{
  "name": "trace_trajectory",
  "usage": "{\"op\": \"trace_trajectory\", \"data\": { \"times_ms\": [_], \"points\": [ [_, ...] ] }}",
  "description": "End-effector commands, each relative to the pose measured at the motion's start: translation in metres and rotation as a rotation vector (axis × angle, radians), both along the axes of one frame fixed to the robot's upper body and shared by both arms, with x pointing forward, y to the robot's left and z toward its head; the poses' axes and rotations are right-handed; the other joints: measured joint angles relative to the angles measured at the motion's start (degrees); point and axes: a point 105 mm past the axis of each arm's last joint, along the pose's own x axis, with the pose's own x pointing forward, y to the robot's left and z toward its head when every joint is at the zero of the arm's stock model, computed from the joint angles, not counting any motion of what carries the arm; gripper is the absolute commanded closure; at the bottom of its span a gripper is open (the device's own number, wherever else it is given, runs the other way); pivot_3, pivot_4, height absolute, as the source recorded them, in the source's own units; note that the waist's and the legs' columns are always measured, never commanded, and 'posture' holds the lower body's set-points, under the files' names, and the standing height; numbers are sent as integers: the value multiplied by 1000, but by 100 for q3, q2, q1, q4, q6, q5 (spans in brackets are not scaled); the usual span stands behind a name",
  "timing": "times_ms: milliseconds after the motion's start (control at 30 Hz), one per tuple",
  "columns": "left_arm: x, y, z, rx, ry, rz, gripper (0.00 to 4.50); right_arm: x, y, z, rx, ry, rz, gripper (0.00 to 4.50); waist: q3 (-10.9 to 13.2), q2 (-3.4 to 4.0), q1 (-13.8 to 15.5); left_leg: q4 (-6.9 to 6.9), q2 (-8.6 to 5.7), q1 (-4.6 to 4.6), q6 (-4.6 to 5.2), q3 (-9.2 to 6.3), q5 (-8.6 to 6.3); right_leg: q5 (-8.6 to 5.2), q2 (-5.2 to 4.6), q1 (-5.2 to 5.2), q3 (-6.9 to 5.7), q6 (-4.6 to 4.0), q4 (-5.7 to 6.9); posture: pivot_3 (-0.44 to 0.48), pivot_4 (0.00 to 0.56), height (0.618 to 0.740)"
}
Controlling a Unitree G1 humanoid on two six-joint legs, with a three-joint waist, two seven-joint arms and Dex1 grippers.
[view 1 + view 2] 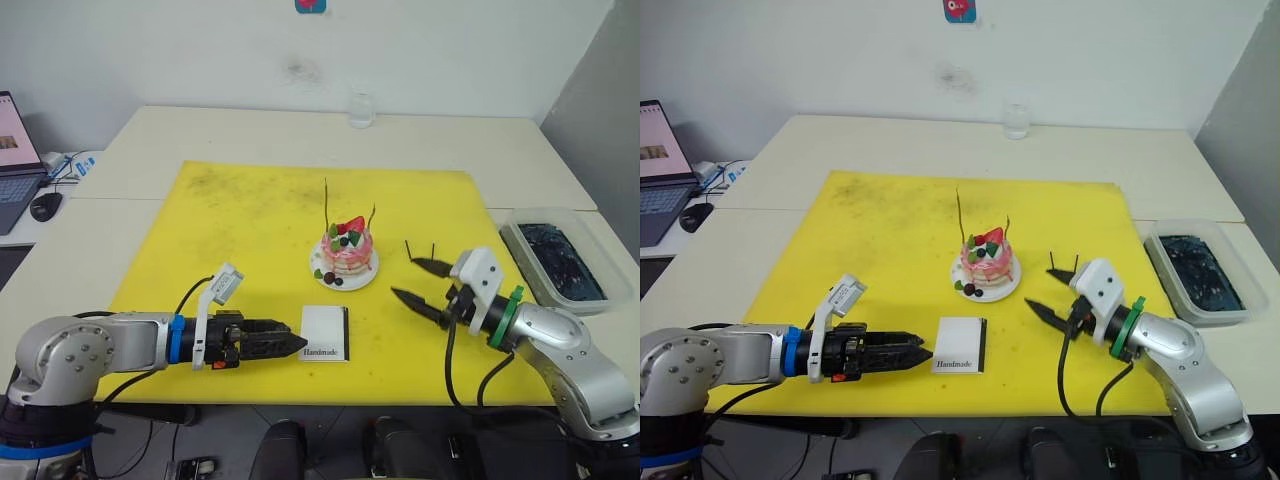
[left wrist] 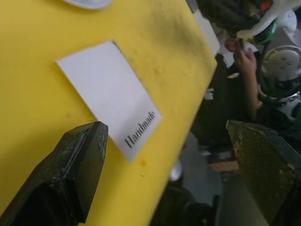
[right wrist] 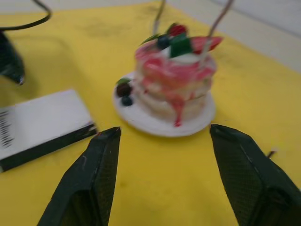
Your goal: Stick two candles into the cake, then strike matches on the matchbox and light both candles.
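Pink-and-white cake (image 1: 347,252), white matchbox (image 1: 326,332) with black lettering, on a yellow mat (image 1: 240,230)

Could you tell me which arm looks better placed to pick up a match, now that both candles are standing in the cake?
Probably the right. The right gripper is open and sits just in front of the two matches on the yellow mat. The left gripper is beside the matchbox, farther from the matches.

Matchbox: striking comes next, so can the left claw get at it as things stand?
Probably yes. The left claw is open, low over the yellow mat, pointing at the matchbox with nothing between them.
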Motion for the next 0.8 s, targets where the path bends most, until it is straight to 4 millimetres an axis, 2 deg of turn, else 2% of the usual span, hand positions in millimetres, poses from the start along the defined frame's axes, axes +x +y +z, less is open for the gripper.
{"op": "trace_trajectory", "data": {
  "times_ms": [33,200,467,700,800],
  "points": [
    [4,-5,-3,-1,61,-1,0,-11,10,-4,-40,31,83,2612,0,0,1,1,-1,0,0,-1,0,0,0,0,0,0,0,0,150,740],
    [11,-13,-10,33,96,-3,0,-13,15,-16,-115,64,128,4449,2,-5,2,1,-5,-3,0,2,0,1,-3,0,3,2,-1,0,150,740],
    [18,-23,-19,46,115,9,0,-15,19,-30,-194,111,186,4449,2,-5,7,0,-7,-3,-1,-2,0,0,-3,0,0,2,-1,0,150,740],
    [19,-28,-23,37,126,17,0,-2,27,-47,-265,112,170,4449,1,-7,20,6,-17,-3,0,3,1,5,-17,4,3,10,-2,0,150,740],
    [18,-30,-26,35,134,15,0,2,32,-48,-277,110,190,4449,0,-8,19,6,-15,-1,0,2,1,5,-17,5,1,10,-1,0,150,740]
  ]
}}
